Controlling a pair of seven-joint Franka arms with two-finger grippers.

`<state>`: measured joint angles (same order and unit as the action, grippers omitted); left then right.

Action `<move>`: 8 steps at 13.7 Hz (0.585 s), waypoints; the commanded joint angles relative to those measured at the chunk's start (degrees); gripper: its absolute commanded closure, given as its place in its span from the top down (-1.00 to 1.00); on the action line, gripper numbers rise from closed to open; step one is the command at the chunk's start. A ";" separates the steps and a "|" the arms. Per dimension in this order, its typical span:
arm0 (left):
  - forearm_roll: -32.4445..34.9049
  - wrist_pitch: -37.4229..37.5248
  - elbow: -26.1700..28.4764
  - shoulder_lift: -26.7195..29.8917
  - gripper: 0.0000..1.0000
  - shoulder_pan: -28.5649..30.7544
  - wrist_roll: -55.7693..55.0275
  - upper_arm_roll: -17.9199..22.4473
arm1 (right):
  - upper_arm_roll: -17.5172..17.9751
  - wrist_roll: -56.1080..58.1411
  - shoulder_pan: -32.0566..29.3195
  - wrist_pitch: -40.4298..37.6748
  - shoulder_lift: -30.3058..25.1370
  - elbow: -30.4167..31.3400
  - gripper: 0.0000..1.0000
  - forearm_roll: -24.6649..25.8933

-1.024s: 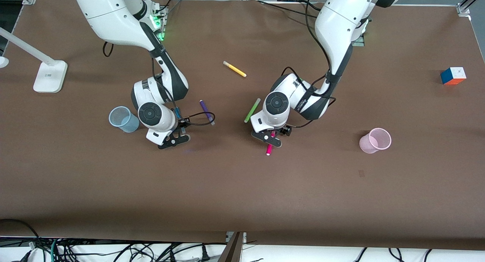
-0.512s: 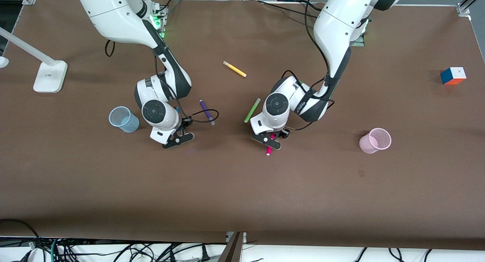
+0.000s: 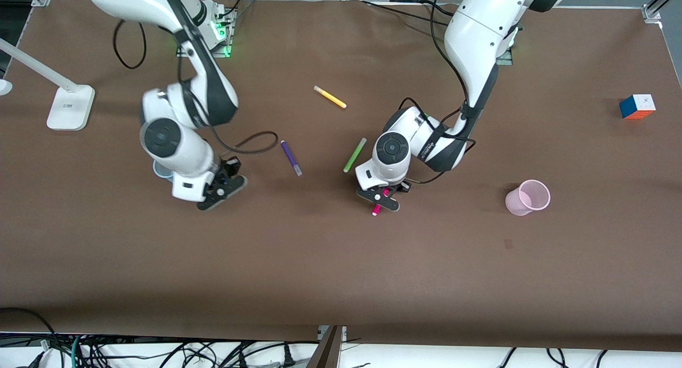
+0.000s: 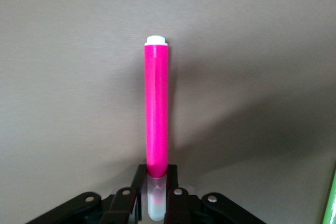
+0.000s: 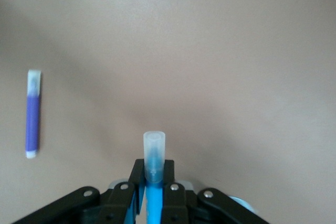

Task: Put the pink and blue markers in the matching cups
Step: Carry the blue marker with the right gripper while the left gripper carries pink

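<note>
Left gripper (image 3: 379,200) clamped pink marker (image 4: 156,114) at capped end, over bare table (image 3: 341,261) near green pen (image 3: 354,155). Right gripper (image 3: 216,189) pinched blue marker (image 5: 154,166) just under cap, hovering beside blue cup (image 3: 160,171), mostly hidden under arm. Pink cup (image 3: 527,197) stood well apart, toward left arm's end. Markers judged light, stiff, smooth-barrelled; end grip could let them swing or slip. Cups thin, likely easy to tip.

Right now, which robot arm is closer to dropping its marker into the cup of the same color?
The right arm, I think. Its right gripper holds the blue marker right beside the blue cup, mostly hidden under the arm. The left gripper holds the pink marker well short of the pink cup.
</note>
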<state>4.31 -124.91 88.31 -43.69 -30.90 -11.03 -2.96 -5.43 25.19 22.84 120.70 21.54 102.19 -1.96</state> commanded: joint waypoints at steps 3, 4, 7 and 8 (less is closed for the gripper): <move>1.05 11.77 -0.59 8.61 -0.99 8.21 10.05 -0.20 | -6.41 25.81 -0.16 -5.56 -6.33 2.48 -1.00 -8.47; 1.05 13.97 -1.12 9.49 -0.99 9.70 11.98 -0.20 | -8.35 30.83 -0.16 -6.78 -6.68 2.75 -1.00 -11.37; 3.40 23.28 -4.72 10.46 -0.98 13.92 17.52 0.85 | -14.15 50.59 -0.16 -8.80 -6.95 5.12 -1.00 -23.31; 6.38 26.53 -5.86 10.64 -0.97 15.76 19.45 1.11 | -16.17 56.14 -0.16 -10.21 -6.95 6.08 -1.00 -27.53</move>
<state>6.82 -103.86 84.92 -33.31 -17.43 4.68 -1.92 -18.68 71.19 22.50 112.32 16.17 105.16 -22.61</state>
